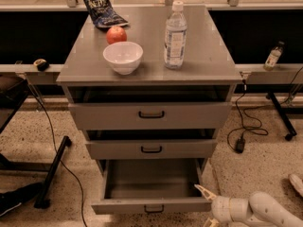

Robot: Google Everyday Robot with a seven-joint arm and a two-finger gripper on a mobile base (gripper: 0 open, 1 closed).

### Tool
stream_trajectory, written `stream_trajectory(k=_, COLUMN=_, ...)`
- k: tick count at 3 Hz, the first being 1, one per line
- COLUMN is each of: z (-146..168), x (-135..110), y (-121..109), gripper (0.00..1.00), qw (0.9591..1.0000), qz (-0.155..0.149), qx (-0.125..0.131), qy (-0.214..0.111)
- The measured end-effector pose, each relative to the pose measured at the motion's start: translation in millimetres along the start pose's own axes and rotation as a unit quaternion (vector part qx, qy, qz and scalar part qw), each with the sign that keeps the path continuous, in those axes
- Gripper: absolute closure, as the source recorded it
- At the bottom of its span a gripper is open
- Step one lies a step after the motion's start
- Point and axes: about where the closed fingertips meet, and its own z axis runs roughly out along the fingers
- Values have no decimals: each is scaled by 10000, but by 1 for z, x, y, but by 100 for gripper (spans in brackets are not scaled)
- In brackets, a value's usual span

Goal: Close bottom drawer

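The bottom drawer [151,205] is the lowest of three grey drawers and is pulled well out. Its inside looks empty, and its front carries a small black bar handle [154,209]. The middle drawer [151,149] and the top drawer [150,115] stand slightly out. My gripper [207,207] comes in low from the bottom right, right beside the bottom drawer's front right corner. It is open and empty, with one cream fingertip [202,190] pointing up-left by the drawer's right side and the other low at the frame's bottom edge.
On the cabinet top [208,56] stand a white bowl [123,56], a red apple [116,34], a water bottle [175,34] and a chip bag [104,11]. A black cable and plug [240,144] lie on the floor to the right. A black stand leg [52,174] is on the left.
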Motion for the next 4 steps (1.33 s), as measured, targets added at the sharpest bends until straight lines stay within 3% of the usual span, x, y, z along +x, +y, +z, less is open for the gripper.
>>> stream_trajectory(k=1, z=24, x=27, y=16, gripper=18, qw=9994, qz=233, qx=-161, qy=209)
stream_trajectory(k=2, z=40, x=56, y=29, gripper=42, qw=9983, qz=466, qx=-55, qy=333)
stream_trajectory(k=3, z=46, x=74, y=37, gripper=73, qw=9988, qz=474, qx=49, qy=94)
stream_trajectory(k=4, z=46, x=74, y=37, gripper=96, qw=9988, qz=475, qx=49, qy=93)
